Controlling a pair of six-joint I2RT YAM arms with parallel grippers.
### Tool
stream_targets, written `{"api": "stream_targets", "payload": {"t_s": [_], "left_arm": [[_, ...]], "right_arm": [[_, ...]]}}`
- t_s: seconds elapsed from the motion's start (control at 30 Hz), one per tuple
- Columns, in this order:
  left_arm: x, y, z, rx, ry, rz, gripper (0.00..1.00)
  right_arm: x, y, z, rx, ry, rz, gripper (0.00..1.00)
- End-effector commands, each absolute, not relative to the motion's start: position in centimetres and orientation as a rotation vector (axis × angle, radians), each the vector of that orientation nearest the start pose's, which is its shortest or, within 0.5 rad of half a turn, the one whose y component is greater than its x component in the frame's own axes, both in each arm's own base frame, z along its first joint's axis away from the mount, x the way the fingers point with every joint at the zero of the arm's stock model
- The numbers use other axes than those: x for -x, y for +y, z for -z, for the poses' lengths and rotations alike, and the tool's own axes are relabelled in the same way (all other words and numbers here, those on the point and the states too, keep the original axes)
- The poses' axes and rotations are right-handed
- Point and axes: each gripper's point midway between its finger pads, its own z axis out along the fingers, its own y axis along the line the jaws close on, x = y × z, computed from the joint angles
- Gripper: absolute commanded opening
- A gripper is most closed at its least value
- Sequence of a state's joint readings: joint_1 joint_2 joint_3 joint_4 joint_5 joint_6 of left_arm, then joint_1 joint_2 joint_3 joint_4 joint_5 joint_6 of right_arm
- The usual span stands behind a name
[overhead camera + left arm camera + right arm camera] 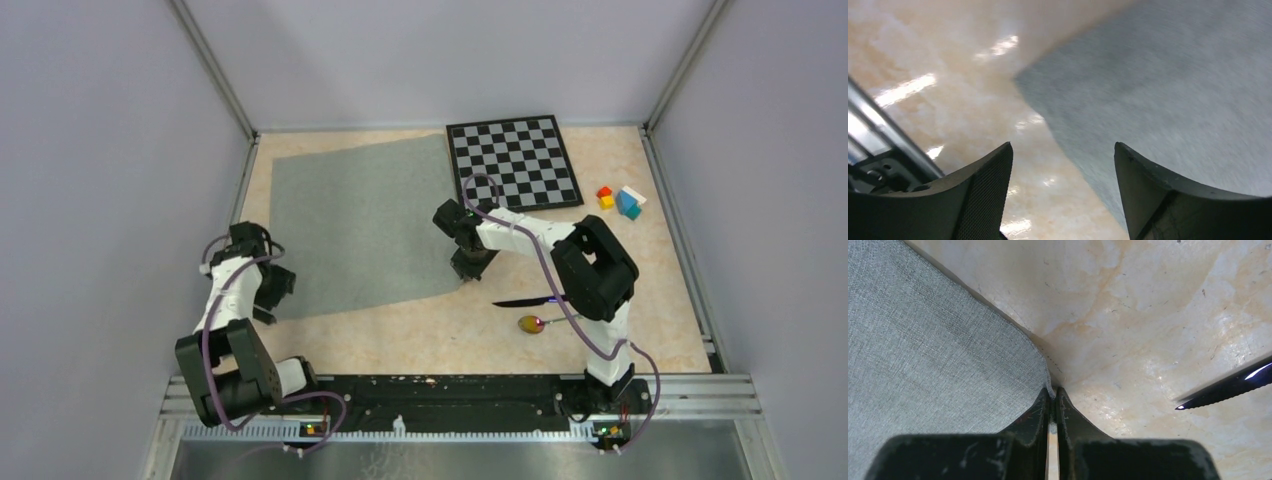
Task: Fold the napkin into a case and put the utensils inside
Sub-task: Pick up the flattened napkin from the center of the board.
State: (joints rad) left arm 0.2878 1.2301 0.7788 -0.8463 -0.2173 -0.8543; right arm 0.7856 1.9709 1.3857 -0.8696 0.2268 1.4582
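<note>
Napkin (360,225) lay flat on table (430,335), right gripper (1053,392) pinched its near right corner, left gripper (1063,150) stood wide open over near left corner, knife (525,301) lay nearby.

The top camera looks down from above and behind the arm bases (600,378) over the whole beige marbled tabletop (420,338). Both wrist cameras face down from very near it: left onto the near-left corner of the grey-green square cloth napkin (1173,90), right onto its near-right corner, both corners shared with the top view.
</note>
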Motion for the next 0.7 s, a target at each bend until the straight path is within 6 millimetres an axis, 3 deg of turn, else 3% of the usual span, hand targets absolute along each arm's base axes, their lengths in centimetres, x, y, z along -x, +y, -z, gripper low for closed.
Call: {"api": "stream_targets", "payload": {"t_s": [0.0, 0.17, 0.27, 0.53, 0.67], "left_arm": [[-17.7, 9.0, -4.4, 1.842, 2.228, -0.289, 0.78], [-17.1, 12.0, -5.4, 1.835, 2.146, -0.446, 0.82], [-17.9, 13.1, -6.0, 1.749, 2.155, -0.475, 0.85], [-20.2, 12.3, -5.2, 1.610, 2.251, -0.324, 0.73], [-20.7, 11.8, -4.1, 1.587, 2.284, -0.274, 0.72]], "right_arm": [[-26.9, 27.8, 1.2, -0.939, 2.738, 0.010, 0.00], [-26.4, 27.8, 2.1, -0.928, 2.766, -0.005, 0.00], [-26.1, 27.7, 2.5, -0.927, 2.775, -0.007, 0.00], [-25.8, 27.9, 3.5, -0.933, 2.804, -0.020, 0.00], [-25.9, 27.7, 3.5, -0.944, 2.806, -0.022, 0.00]]}}
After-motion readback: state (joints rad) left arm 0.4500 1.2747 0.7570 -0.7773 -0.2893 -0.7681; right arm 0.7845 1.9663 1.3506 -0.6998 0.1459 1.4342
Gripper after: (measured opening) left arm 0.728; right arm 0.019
